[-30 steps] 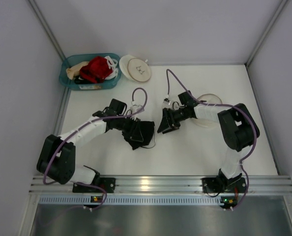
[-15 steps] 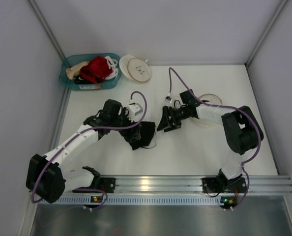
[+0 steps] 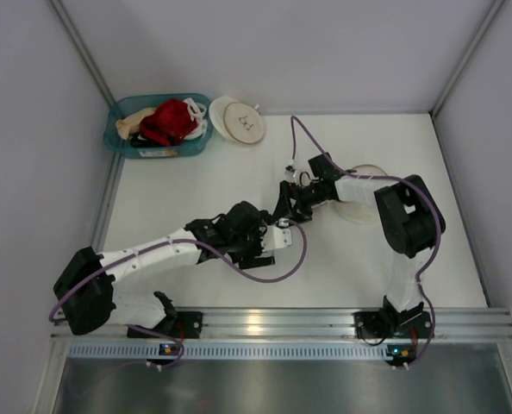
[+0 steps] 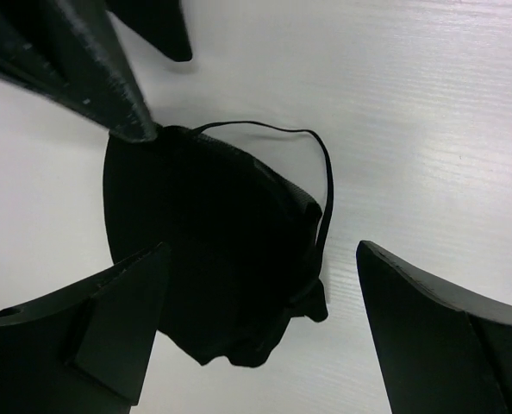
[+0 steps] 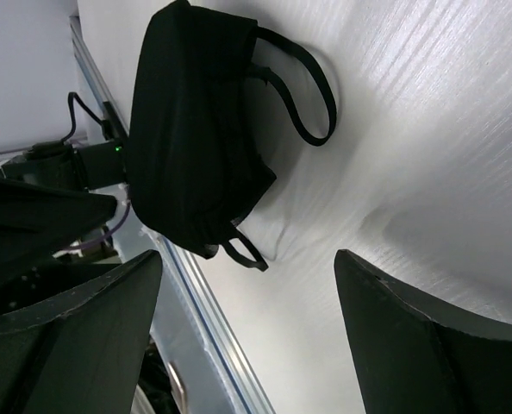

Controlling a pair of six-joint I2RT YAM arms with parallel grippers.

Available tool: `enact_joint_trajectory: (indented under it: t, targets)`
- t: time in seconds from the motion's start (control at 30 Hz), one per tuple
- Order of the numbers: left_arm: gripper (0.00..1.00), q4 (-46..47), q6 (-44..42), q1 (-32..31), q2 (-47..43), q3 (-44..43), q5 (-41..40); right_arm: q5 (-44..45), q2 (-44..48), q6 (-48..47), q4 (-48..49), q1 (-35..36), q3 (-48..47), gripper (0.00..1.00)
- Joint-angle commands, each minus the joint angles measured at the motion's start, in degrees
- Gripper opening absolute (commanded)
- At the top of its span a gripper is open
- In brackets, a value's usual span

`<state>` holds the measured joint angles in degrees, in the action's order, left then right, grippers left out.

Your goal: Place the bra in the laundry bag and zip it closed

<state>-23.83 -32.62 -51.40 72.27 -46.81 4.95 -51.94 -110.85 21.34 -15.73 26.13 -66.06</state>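
Observation:
The black bra (image 4: 213,259) lies crumpled on the white table, one thin strap (image 4: 321,164) looping off to its right. My left gripper (image 4: 263,250) stands open just above it, and the cloth's near part lies between the fingers without being pinched. In the top view the left gripper (image 3: 258,241) hides the bra. My right gripper (image 3: 284,205) is open and empty, with one fingertip (image 4: 140,129) at the bra's far edge. In the right wrist view the bra (image 5: 196,138) lies ahead of the right gripper (image 5: 247,254). The laundry bag (image 3: 239,121) sits at the back, with a dark mark on its lid.
A teal basket (image 3: 122,142) holding red and beige garments stands at the back left, beside the laundry bag. A second round bag with a tan rim (image 3: 370,171) lies under the right forearm. Purple cables loop off both wrists. Grey walls close in the table.
My left gripper has opened and let go of the bra, which now rests on the table. The left arm has swung round toward the near side. The right gripper has opened wider and edged closer.

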Motion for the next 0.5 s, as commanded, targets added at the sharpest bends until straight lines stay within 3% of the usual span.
enact_joint_trajectory:
  t: [0.0, 0.1, 0.37, 0.47]
  targets:
    - [0.95, 5.5, -1.9, -2.3, 3.0, 0.0, -4.2, -1.1, -0.5, 1.0, 2.1, 0.3, -2.9, 0.82]
    - [0.95, 5.7, -1.2, -3.2, 6.3, -0.5, -4.3, -1.1, -0.9, 1.1, 2.4, 0.5, -3.3, 0.82]
    - [0.95, 9.9, -0.2, -3.3, 16.6, 0.4, -14.5, -1.8, -0.6, 0.7, 2.1, 0.5, -2.8, 0.82]
    - [0.90, 10.9, 0.5, -3.1, 19.5, 0.1, -17.0, -1.7, -0.3, 0.4, 2.0, 0.5, -2.5, 0.82]
